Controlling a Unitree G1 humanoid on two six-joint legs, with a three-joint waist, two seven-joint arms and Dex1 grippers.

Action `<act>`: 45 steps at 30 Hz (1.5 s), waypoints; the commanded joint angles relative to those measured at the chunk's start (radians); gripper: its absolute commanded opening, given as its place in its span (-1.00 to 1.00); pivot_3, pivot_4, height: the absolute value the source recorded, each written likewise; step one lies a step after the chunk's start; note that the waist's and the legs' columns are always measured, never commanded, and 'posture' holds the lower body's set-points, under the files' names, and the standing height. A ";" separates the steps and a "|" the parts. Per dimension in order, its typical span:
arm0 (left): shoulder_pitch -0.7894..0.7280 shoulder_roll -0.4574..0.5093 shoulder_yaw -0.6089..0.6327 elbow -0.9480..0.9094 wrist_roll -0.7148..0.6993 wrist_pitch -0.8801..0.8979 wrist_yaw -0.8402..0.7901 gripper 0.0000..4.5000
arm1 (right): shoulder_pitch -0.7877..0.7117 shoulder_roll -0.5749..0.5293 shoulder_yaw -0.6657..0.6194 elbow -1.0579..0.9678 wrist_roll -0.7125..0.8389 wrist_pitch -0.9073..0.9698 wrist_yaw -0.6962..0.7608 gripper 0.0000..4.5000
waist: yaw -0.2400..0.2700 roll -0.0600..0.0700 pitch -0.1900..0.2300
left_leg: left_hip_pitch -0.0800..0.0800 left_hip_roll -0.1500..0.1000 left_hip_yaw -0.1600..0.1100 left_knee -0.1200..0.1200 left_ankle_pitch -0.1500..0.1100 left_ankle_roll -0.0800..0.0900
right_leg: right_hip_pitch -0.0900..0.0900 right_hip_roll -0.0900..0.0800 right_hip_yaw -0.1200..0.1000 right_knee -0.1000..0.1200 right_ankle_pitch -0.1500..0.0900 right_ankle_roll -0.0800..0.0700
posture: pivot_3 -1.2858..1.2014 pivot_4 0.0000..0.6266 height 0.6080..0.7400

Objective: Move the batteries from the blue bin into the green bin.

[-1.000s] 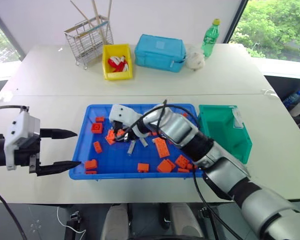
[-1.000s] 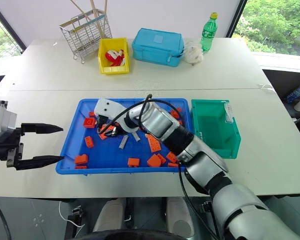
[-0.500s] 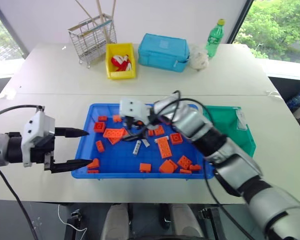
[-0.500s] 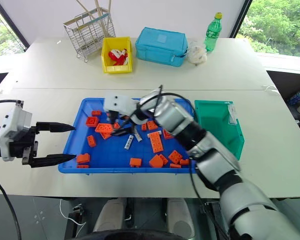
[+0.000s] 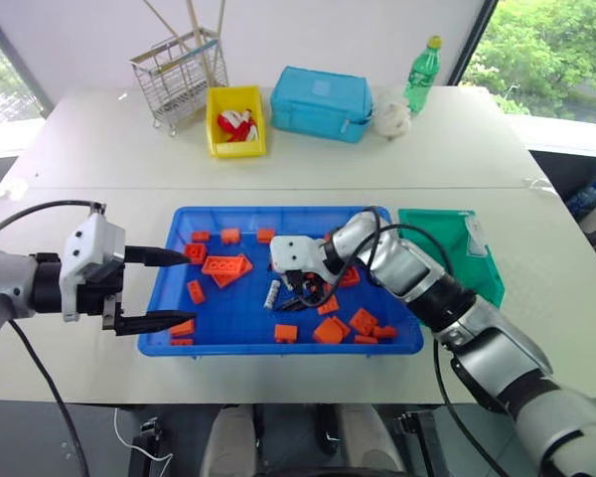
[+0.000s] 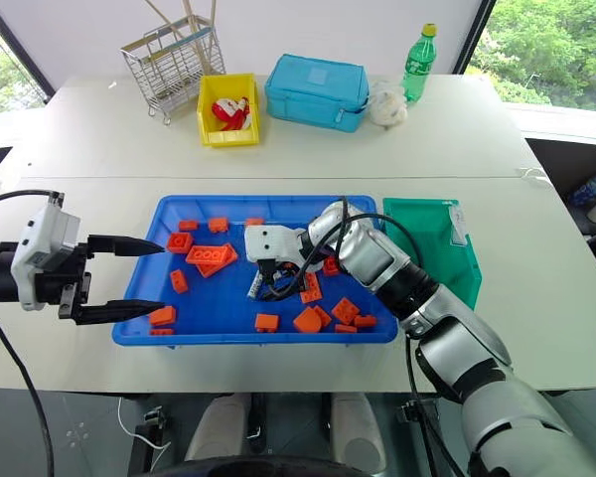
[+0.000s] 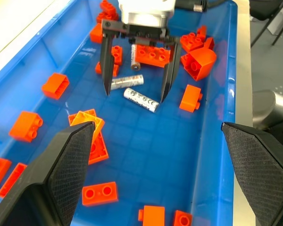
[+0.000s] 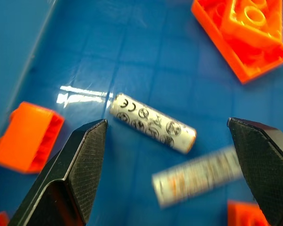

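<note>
The blue bin [image 5: 179,343] is set at the near middle of the white table [image 5: 99,159], with the green bin [image 5: 482,283] just beside its right end. Scattered orange bricks [image 5: 228,265] are spread over the blue bin's grid floor. The batteries [image 7: 140,100] are found lying flat on that floor near the bin's middle; three are counted in the left wrist view, two side by side and a third behind them against a flat orange brick. The right gripper [image 7: 135,93] is lowered into the blue bin directly over the batteries, its two black fingers [image 7: 106,66] spread wide, one on each side of the pair, with nothing pinched between them. In the right wrist view one battery [image 8: 153,129] is seen lying crosswise between the fingertips and a second just beside it. The left gripper [image 5: 164,289] is held level at the bin's left end, its fingers parted and empty, the tips reaching over the left rim above orange bricks. At the far side of the table a wire rack [image 5: 179,70] holding sticks, a small yellow bin [image 5: 236,124] with red and white contents, a light blue lidded case [image 5: 321,102], a white crumpled object [image 5: 392,117] and a green bottle [image 5: 423,72] are ranged in a row.
</note>
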 commanded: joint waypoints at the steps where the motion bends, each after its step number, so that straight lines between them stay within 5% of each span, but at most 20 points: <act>1: -0.006 0.015 0.031 -0.009 -0.014 0.000 -0.002 1.00 | 0.003 0.016 -0.010 0.043 -0.027 -0.130 -0.003 0.85 | 0.001 0.000 0.000 | 0.000 0.000 0.000 0.000 0.000 0.000 | 0.000 0.000 0.000 0.000 0.000 0.000 | 0.03 -0.52 0.93; 5: -0.003 0.015 0.036 -0.018 -0.017 0.005 0.007 1.00 | 0.008 0.034 -0.027 0.076 -0.018 -0.149 0.009 0.28 | 0.000 0.000 0.000 | 0.000 0.000 0.000 0.000 0.000 0.000 | 0.001 0.000 0.000 0.000 0.000 0.000 | 0.03 -0.52 0.93; 9: -0.004 0.014 0.035 -0.017 -0.016 0.003 0.009 1.00 | 0.011 0.042 -0.040 0.065 -0.012 -0.143 0.023 -0.66 | 0.000 0.000 0.000 | 0.000 0.000 0.000 0.000 0.000 0.000 | 0.000 0.000 0.000 0.000 0.000 0.000 | 0.03 -0.52 0.93; 17: -0.041 0.001 -0.010 0.013 0.002 -0.019 0.012 1.00 | -0.015 0.051 -0.224 -0.102 0.136 0.100 -0.006 -0.66 | 0.003 0.000 0.000 | 0.000 0.000 0.000 0.000 0.000 0.000 | 0.000 0.000 0.000 0.001 0.000 0.000 | 0.03 -0.52 0.93; 24: -0.075 -0.023 -0.055 0.040 0.021 -0.042 0.011 1.00 | -0.060 -0.128 -0.612 -0.272 0.303 0.482 -0.169 -0.66 | 0.012 0.000 0.000 | -0.001 -0.001 0.000 0.000 0.000 0.000 | 0.001 -0.001 0.000 0.000 0.000 0.000 | 0.03 -0.52 0.93; 31: -0.117 -0.037 -0.101 0.086 0.038 -0.070 -0.001 1.00 | 0.161 -0.448 -0.775 -0.396 0.339 0.596 -0.185 -0.66 | 0.019 0.000 0.000 | -0.002 -0.001 0.000 0.000 0.000 0.000 | 0.000 -0.002 0.000 -0.003 -0.001 -0.001 | 0.03 -0.52 0.93; 40: -0.198 -0.059 -0.162 0.149 0.061 -0.096 -0.021 1.00 | 0.454 -0.553 -0.895 -0.576 0.417 0.715 -0.256 -0.66 | 0.002 0.000 0.000 | 0.000 -0.001 -0.001 0.000 0.000 0.000 | 0.001 0.001 0.001 -0.001 0.000 0.001 | 0.03 -0.52 0.93; 43: -0.209 -0.064 -0.172 0.156 0.064 -0.099 -0.026 1.00 | 0.476 -0.577 -0.876 -0.588 0.413 0.680 -0.265 -0.26 | 0.003 0.001 0.000 | 0.000 -0.001 -0.001 0.001 0.000 0.000 | 0.001 0.000 0.001 -0.001 0.000 0.000 | 0.03 -0.52 0.93; 45: -0.214 -0.067 -0.175 0.154 0.064 -0.096 -0.026 1.00 | 0.433 -0.570 -0.857 -0.579 0.425 0.668 -0.277 0.18 | 0.001 0.000 0.000 | 0.000 -0.001 -0.001 0.001 0.000 0.000 | 0.001 0.000 0.001 -0.001 0.000 0.000 | 0.03 -0.52 0.93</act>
